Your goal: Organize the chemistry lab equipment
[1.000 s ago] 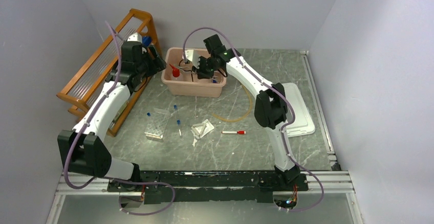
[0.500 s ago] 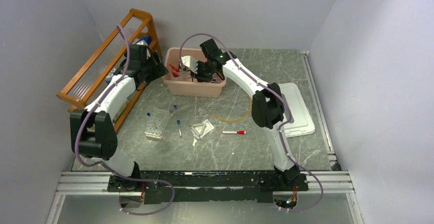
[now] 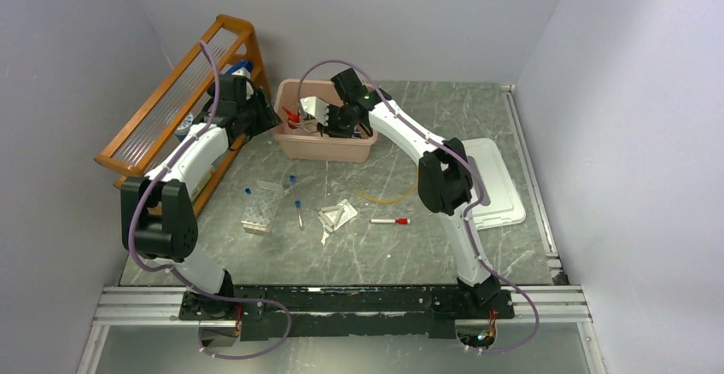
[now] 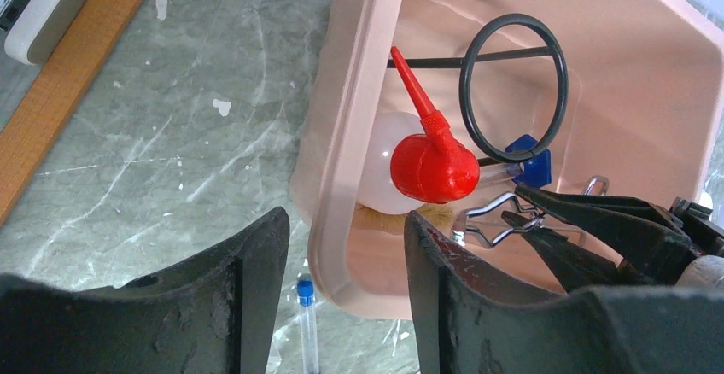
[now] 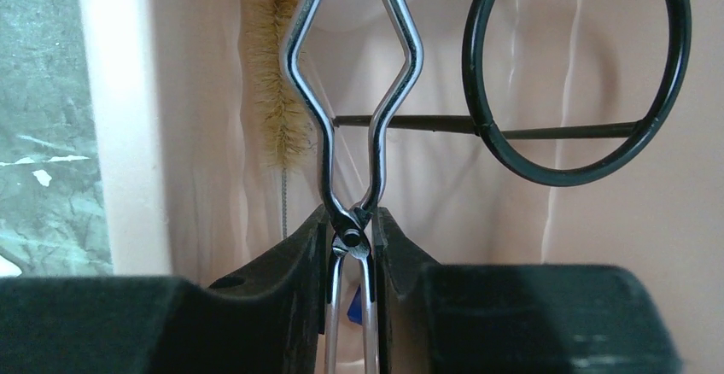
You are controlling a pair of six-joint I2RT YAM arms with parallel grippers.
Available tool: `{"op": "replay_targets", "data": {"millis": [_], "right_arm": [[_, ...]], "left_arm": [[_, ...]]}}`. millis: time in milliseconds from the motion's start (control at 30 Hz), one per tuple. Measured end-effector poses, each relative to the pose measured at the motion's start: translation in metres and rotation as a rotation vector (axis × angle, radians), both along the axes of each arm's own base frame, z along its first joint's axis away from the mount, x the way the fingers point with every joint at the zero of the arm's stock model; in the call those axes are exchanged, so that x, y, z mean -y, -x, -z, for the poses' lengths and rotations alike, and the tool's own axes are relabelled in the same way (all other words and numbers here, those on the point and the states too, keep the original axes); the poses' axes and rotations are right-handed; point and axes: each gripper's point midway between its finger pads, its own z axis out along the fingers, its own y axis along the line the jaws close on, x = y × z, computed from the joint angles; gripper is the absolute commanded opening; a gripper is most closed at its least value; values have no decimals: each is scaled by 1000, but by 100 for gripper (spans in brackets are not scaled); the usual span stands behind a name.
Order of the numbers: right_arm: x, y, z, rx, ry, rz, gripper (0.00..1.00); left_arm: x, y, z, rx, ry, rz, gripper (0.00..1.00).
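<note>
Inside the pink tub [image 3: 329, 148] on the worktop [image 3: 384, 254], right end effector [image 5: 350, 237] pinches chrome tongs [image 5: 324, 135] beside the black wire ring [image 5: 572, 75]; left end effector [image 4: 341, 237], half open, empty, straddles the rim. Tongs should go down before release.

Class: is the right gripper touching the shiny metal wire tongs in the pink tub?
Touching. In the right wrist view the right gripper pinches the shiny metal wire tongs at their pivot, both fingers pressed against it.

Black wire ring [image 4: 504, 53], red-capped squeeze bottle [image 4: 434, 167] (tilted) and metal tongs [image 5: 350, 236] in bin [image 4: 341, 135]; blue-capped tubes [image 3: 298, 210], clear tube rack [image 3: 259, 212] on table [image 3: 384, 254].
</note>
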Motion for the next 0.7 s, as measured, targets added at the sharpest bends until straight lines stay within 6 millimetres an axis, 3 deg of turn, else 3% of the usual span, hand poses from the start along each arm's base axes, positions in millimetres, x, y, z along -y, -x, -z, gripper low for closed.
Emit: {"op": "replay_targets", "data": {"millis": [333,700], "right_arm": [[0,0,4,-7,5,6,36],[2,3,-1,-30,-8,19,40]], "left_arm": [[1,-1,5,-7,1,10,49],[4,-3,-1,11,0,42,48]]}}
